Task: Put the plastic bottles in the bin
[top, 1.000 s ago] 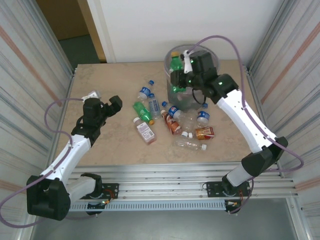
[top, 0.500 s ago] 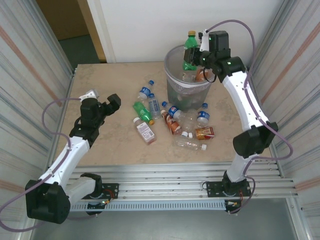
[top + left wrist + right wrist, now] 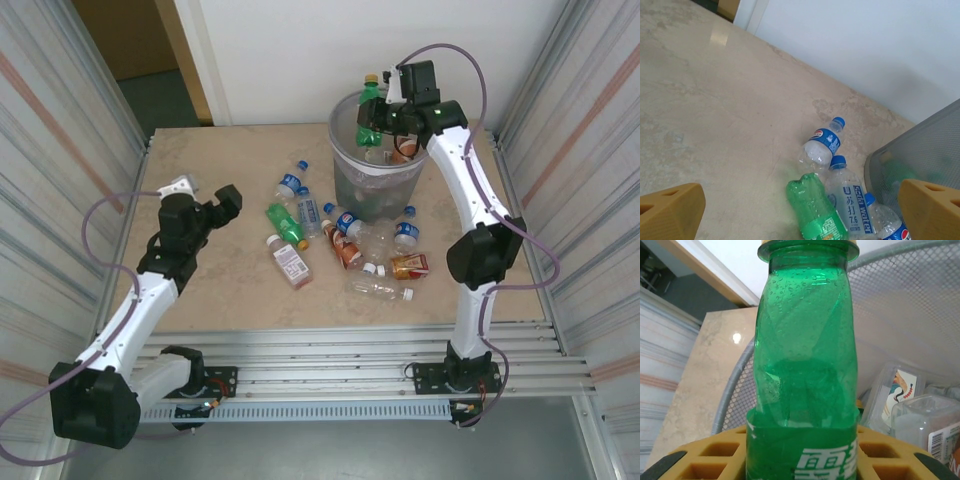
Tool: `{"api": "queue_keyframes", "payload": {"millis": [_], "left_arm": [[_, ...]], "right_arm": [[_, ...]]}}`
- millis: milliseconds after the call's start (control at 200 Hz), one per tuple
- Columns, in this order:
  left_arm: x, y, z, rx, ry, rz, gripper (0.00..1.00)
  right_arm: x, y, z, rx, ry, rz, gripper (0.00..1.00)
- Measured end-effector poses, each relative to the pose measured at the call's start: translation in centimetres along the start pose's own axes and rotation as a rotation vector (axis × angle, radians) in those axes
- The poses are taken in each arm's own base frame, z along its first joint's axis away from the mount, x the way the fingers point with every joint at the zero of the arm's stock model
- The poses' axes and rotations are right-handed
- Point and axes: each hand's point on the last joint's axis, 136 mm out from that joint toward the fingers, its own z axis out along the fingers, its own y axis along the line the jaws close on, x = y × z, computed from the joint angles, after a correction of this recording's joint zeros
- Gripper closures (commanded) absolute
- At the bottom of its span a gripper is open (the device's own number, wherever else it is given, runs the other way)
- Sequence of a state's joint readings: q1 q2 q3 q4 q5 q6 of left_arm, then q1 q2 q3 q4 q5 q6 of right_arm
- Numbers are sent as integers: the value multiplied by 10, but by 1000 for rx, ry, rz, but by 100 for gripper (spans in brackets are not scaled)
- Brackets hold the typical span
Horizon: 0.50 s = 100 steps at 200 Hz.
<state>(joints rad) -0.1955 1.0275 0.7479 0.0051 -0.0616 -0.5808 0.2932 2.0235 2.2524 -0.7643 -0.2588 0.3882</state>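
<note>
Right arm (image 3: 466, 186) outstretched, its end effector (image 3: 384, 118) grips green bottle (image 3: 805, 355), seemingly above bin (image 3: 338, 150).

Beige marbled counter (image 3: 230, 170) at centre, white wall (image 3: 300, 50) at 12 o'clock, striped curtains at 9 and 3 o'clock, open doorway (image 3: 150, 60) at 11 o'clock, slotted aluminium rails (image 3: 330, 372) at 6 o'clock.

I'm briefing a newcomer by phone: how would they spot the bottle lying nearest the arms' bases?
Find the grey bin at the far side of the table. Of the bottles strewn before it, the clear bottle lies closest to the near edge, on its side: white cap, no coloured label, unlike its neighbours.
</note>
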Motion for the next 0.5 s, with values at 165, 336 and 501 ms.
{"api": "queue_keyframes", "payload": {"millis": [165,336,501], "left_arm": [[-8,-5,-2,10,-15,10,1],[-1,-5,-2,14,18,5,1],[5,-9,-2,43,50,-19,1]], "right_arm": [[9,-4,2,14,36,10,61],[13,-8,9,20,54,15,58],[20,-13,21,25,77,22,56]]}}
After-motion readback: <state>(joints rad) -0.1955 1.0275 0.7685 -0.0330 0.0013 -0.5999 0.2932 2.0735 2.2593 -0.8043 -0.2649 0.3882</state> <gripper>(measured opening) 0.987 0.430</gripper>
